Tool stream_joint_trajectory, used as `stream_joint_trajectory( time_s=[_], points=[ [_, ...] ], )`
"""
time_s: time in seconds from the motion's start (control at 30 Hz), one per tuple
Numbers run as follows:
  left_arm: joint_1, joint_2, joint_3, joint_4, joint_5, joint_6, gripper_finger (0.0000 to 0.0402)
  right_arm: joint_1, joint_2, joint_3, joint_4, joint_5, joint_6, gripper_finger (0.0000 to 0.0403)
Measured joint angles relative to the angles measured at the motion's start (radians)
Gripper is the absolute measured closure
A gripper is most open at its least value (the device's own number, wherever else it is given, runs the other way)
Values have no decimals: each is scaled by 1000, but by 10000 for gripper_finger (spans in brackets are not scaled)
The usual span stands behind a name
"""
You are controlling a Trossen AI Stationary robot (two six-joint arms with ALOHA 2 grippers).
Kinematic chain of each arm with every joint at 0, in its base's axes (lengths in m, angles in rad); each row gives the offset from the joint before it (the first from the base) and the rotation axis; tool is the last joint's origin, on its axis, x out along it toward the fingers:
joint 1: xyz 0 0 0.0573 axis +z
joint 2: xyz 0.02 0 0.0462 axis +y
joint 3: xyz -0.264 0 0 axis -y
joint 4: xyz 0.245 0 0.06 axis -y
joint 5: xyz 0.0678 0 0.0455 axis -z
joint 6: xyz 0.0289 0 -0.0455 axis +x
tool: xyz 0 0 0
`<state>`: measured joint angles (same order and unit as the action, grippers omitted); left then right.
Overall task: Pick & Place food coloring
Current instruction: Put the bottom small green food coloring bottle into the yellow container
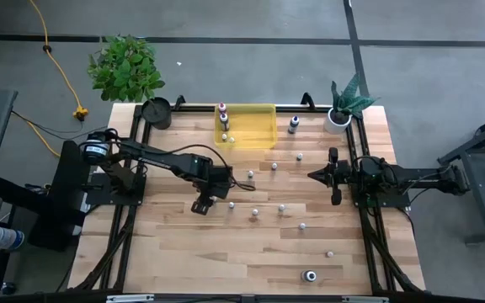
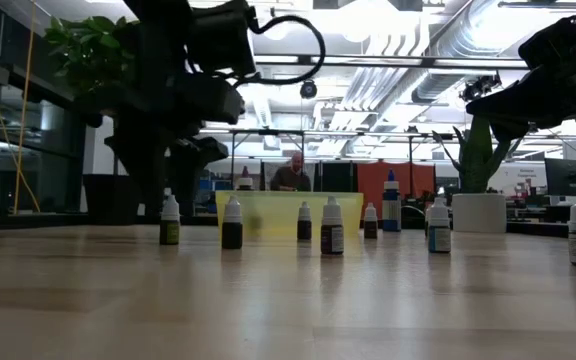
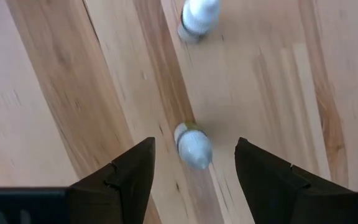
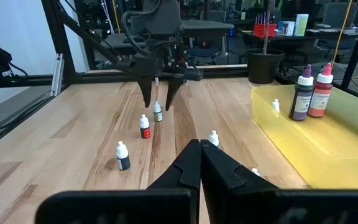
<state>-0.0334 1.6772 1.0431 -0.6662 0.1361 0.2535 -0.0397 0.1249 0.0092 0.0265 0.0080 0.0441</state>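
Observation:
Small white-capped food coloring bottles stand scattered on the wooden table (image 1: 183,252). My left gripper (image 1: 226,198) (image 3: 194,165) (image 4: 157,99) hangs open, pointing down, with one finger on either side of one small bottle (image 3: 191,144) (image 4: 158,112) (image 1: 231,204) that stands upright on its base; a gap shows on both sides. Another bottle (image 3: 199,17) stands just beyond it. Two taller bottles, one dark (image 4: 302,96) and one pink (image 4: 321,93), stand inside the yellow bin (image 1: 259,126). My right gripper (image 1: 314,175) (image 4: 201,162) is shut and waits at the table's right.
Other bottles (image 1: 255,212) (image 1: 281,207) (image 1: 303,225) (image 1: 330,252) dot the middle and near right. A dark bottle (image 1: 293,124) stands right of the bin. A white plant pot (image 1: 338,118) and a black pot (image 1: 156,112) sit at the far corners. A person (image 2: 291,175) shows beyond the table.

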Motion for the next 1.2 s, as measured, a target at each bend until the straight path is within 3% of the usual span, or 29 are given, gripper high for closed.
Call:
stream_joint_trajectory(
  time_s=[0.37, 0.97, 1.2],
  points=[
    [0, 18, 0, 13, -2, -23, 194, 0, 0, 0, 0, 0, 0, 402],
    [1, 27, 1, 14, -23, -23, 348, 0, 0, 0, 0, 0, 0, 402],
    [14, 21, 20, -7, -25, -54, 360, 0, 0, 0, 0, 0, 0, 402]
  ],
)
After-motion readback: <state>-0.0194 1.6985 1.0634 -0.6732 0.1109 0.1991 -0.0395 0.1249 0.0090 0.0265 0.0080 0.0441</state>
